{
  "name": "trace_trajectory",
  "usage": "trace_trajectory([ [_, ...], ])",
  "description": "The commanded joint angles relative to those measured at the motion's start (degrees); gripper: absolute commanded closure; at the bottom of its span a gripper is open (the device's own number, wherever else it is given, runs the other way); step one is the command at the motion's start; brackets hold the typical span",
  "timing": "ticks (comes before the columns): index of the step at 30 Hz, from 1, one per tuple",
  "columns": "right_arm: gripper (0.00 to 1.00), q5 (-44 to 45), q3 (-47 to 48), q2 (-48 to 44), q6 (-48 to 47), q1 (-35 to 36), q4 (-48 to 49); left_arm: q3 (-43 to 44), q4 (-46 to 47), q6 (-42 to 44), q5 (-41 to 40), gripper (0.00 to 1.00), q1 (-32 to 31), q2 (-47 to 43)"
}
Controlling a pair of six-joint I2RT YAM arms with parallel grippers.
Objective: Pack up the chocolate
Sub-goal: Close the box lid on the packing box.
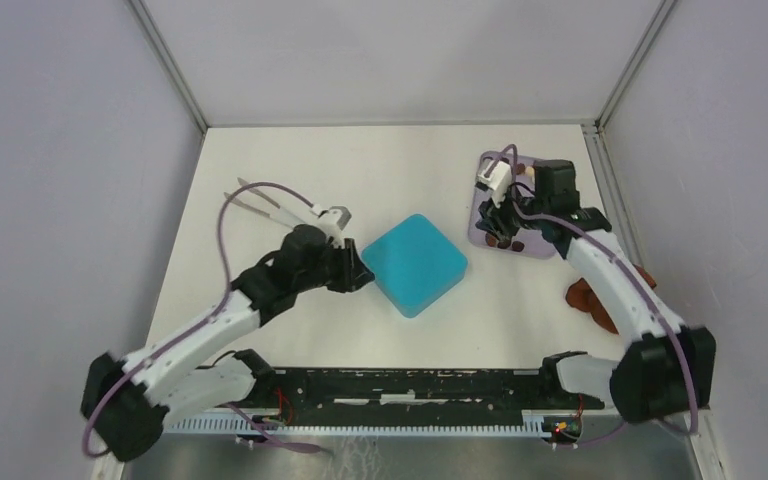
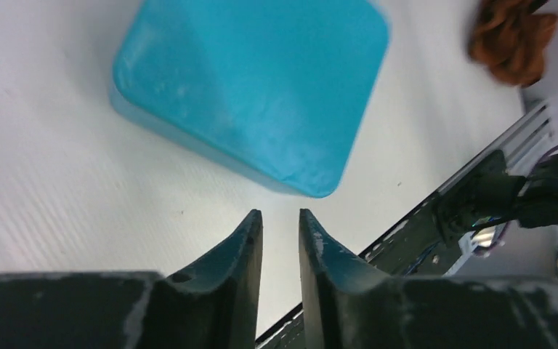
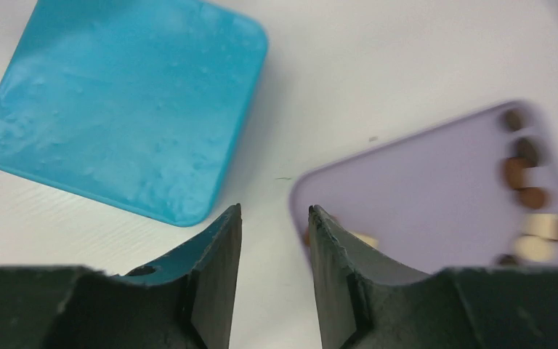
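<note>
1. Only the top camera gives me the whole bench. I count one pair of metal tongs lying at the far left and one teal box in the middle. One lavender tray sits to the right, with the right arm reaching over it.
2. The right wrist camera is the one that shows the chocolate clearly, lying on the lavender tray. I count about eight blurred pieces, dark, brown and cream, strung along one edge. What look like two more lie at the tray corner beside the right fingers. From above I make out only a few dark pieces.
3. The left wrist camera gives me the box's teal top up close and one reddish-brown cloth beyond it. From above, the right arm half hides that cloth.
4. The left fingers stand a narrow gap apart near the box, holding nothing. The right fingers are a little wider apart and also hold nothing; bench and tray corner show between them.
</note>
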Motion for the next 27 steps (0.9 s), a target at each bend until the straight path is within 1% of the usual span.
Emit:
trace_trajectory([
  [1,0.42,5.6,1.9,-15.4,-12.5,-0.8,-1.9,6.5,-5.0,5.3,-11.1,0.56,0.0,-16.9],
  [2,0.30,6.5,2.3,-18.6,-12.8,-0.9,-1.1,8.3,-4.5,6.1,-12.7,0.42,0.1,-19.3],
  [3,0.13,7.1,2.5,-21.1,-12.5,-1.0,0.3,10.5,-3.7,6.5,-13.4,0.25,0.1,-21.3],
  [4,0.02,7.9,2.6,-23.9,-10.6,-1.1,2.2,12.7,-2.8,6.9,-13.5,0.11,0.1,-22.5],
  [5,0.02,8.5,2.6,-26.0,-8.3,-1.1,4.8,15.0,-2.2,6.9,-13.2,0.02,0.0,-23.3],
  [6,0.02,8.8,3.1,-27.9,-5.3,-1.1,6.2,17.8,-2.1,7.1,-12.6,0.00,0.0,-23.4],
  [10,0.02,11.0,13.0,-27.0,7.9,-1.1,3.0,29.8,-7.1,6.7,-9.3,0.00,0.1,-20.1],
  [12,0.02,10.3,16.5,-28.1,9.6,-1.1,2.2,35.0,-10.6,6.4,-8.5,0.00,0.0,-18.4],
  [14,0.02,8.8,22.9,-27.5,9.3,-1.1,-1.4,38.4,-13.0,5.8,-8.2,0.00,0.1,-17.4],
  [17,0.02,5.8,26.9,-27.4,14.1,-1.1,-2.5,40.1,-13.2,4.8,-7.4,0.00,0.0,-17.9],
  [19,0.02,8.3,27.6,-27.9,23.7,-1.1,-1.1,40.2,-12.6,4.4,-6.8,0.00,0.0,-18.8],
  [20,0.02,9.9,28.5,-28.0,26.5,-1.1,-1.6,40.2,-12.4,4.4,-6.5,0.00,0.0,-19.3],
  [23,0.02,13.7,31.3,-28.0,29.2,-1.1,-3.1,40.2,-12.3,4.4,-6.5,0.00,0.1,-20.9],
  [27,0.02,13.1,33.0,-27.9,28.8,-1.0,-3.7,39.3,-11.4,4.1,-6.8,0.00,0.0,-22.8],
])
